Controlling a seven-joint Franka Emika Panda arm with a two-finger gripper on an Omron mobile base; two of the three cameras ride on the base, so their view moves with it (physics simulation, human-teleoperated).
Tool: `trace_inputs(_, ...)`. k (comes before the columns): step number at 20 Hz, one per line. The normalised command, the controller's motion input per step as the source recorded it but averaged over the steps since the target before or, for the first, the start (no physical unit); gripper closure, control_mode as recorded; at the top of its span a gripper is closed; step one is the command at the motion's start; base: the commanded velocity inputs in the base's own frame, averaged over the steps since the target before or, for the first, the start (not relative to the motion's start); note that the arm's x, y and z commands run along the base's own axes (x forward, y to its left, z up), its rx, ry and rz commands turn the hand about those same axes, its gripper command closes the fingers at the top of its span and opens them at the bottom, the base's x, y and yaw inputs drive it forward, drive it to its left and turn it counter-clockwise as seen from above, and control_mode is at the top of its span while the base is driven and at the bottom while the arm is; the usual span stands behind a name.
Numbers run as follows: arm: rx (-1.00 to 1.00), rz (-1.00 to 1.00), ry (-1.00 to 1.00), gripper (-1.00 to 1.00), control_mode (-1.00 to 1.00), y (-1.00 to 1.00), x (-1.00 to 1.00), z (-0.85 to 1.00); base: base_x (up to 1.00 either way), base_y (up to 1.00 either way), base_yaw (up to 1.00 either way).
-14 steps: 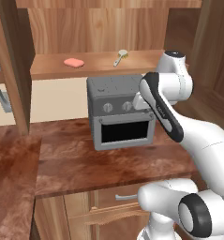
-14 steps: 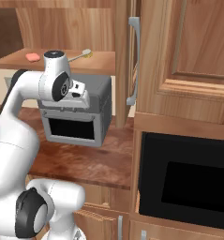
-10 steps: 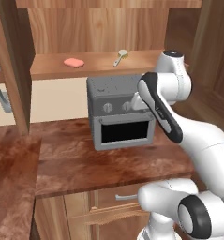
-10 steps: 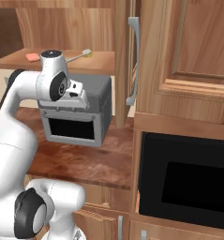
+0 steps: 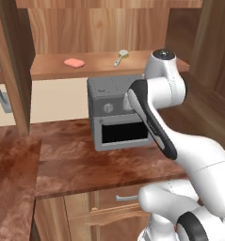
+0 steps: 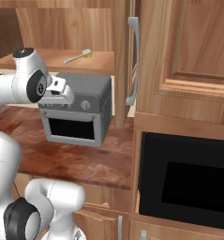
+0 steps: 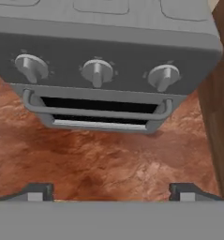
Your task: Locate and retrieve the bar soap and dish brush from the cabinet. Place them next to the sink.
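The salmon-pink bar soap (image 5: 74,62) lies on the plank shelf of the open wall cabinet (image 5: 100,69), left of centre. The dish brush (image 5: 121,57) (image 6: 78,56), cream-handled with yellowish bristles, lies to its right on the same shelf. My gripper (image 7: 112,192) (image 6: 57,93) hangs below the shelf in front of the grey toaster oven. It is open, with nothing between its widely spread fingertips (image 7: 38,191). In the left base view the forearm covers most of the hand (image 5: 130,100). The sink is out of view.
A grey toaster oven (image 5: 115,113) (image 7: 108,61) with three knobs stands on the brown stone counter (image 5: 85,160) under the shelf. Cabinet doors with silver bar handles (image 6: 133,61) (image 5: 0,80) stand open on both sides. A black built-in oven (image 6: 183,183) is at the right.
The arm has swung a little to the left, carrying the hand across the oven's front. In the right base view the arm now covers the soap. The gripper stays open.
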Motion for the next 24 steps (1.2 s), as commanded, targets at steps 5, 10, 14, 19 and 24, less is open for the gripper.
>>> trace_inputs(5,0.03,-0.19,-0.17,-1.0,-1.0,0.19,0.0,0.46,0.0,0.0,0.0)
trace_inputs(10,0.05,-0.17,-0.28,-1.0,-1.0,0.13,0.0,0.5,0.0,0.0,0.0)
trace_inputs(14,0.04,-0.11,-0.3,-1.0,-1.0,0.01,0.0,0.5,0.0,0.0,0.0)
trace_inputs(19,0.04,-0.02,-0.21,-1.0,-1.0,0.0,0.0,0.6,0.0,0.0,0.0)
trace_inputs(24,0.0,0.04,-0.07,-1.0,-1.0,0.0,0.03,0.32,0.0,0.0,0.0)
